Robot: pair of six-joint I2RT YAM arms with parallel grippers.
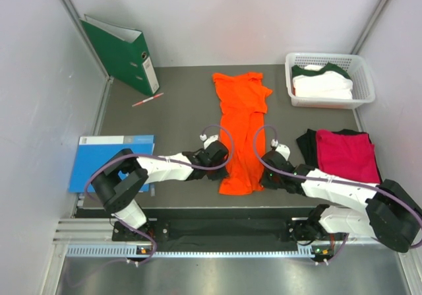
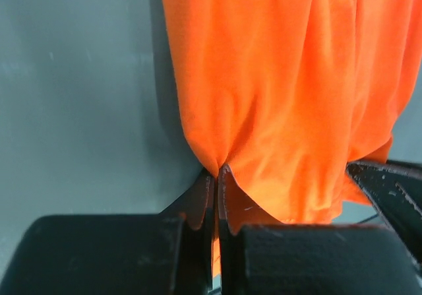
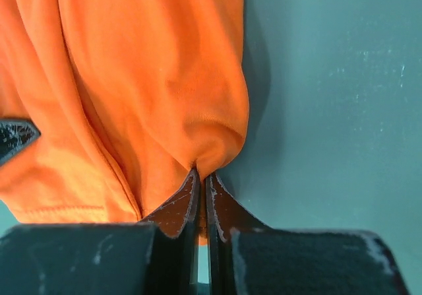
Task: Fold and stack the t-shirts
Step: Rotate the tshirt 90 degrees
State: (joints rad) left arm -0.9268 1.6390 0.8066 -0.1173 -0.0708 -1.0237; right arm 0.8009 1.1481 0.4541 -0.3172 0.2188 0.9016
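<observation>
On surface (image 1: 178, 117): orange shirt (image 1: 241, 130), lengthwise.
Left tool (image 2: 217, 174): pinching its left edge.
Right tool (image 3: 201, 176): pinching its right edge.

A: Any readable text here?
B: None. The green ring binder (image 1: 122, 54) has a white spine label (image 1: 150, 72), but it's too small to read.
A: And the blue folder (image 1: 105, 166)?
B: Pale strip along its top edge, any print blurred.
A: And the orange t-shirt (image 1: 241, 130)?
B: Nothing legible on it in any view, wrist views included.
</observation>
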